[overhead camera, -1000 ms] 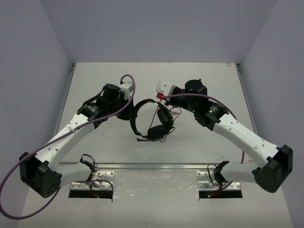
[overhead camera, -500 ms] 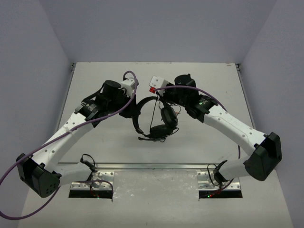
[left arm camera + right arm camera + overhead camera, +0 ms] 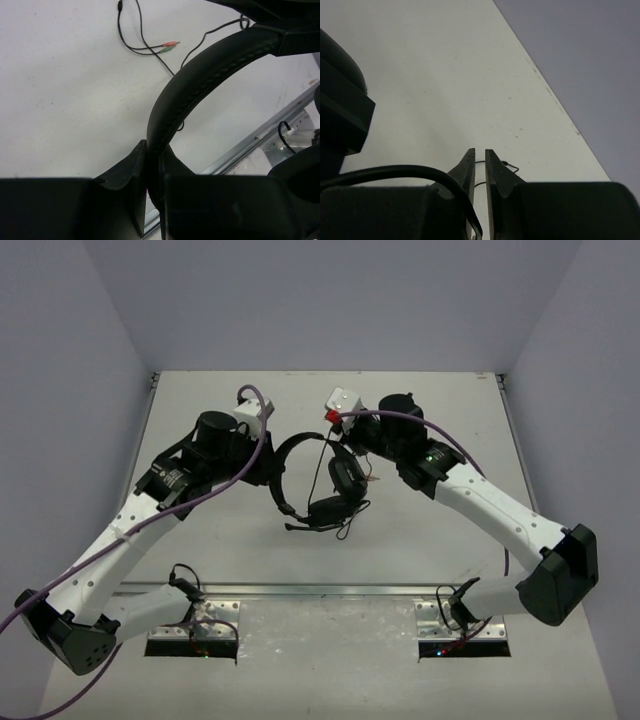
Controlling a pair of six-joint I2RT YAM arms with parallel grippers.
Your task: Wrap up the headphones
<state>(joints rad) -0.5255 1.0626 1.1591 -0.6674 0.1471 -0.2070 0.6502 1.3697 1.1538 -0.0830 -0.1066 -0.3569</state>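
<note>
Your left gripper point(image 3: 152, 150) is clamped on the headband point(image 3: 200, 80), holding the headphones point(image 3: 345, 478) over the middle of the table point(image 3: 400, 540) between the two arms. I cannot tell whether the earcups touch the table. Your right gripper point(image 3: 480, 156) has its fingers pressed almost together, with the thin cable point(image 3: 495, 161) crossing the slit between them. That pinch looks slight, so a quick sweep could let the cable slip free. Pull too hard and you may twist the headband in the left grip. The plugs point(image 3: 170, 46) lie loose on the table and could drag or snag. The wrists are close together, so a wide loop risks a bump.
</note>
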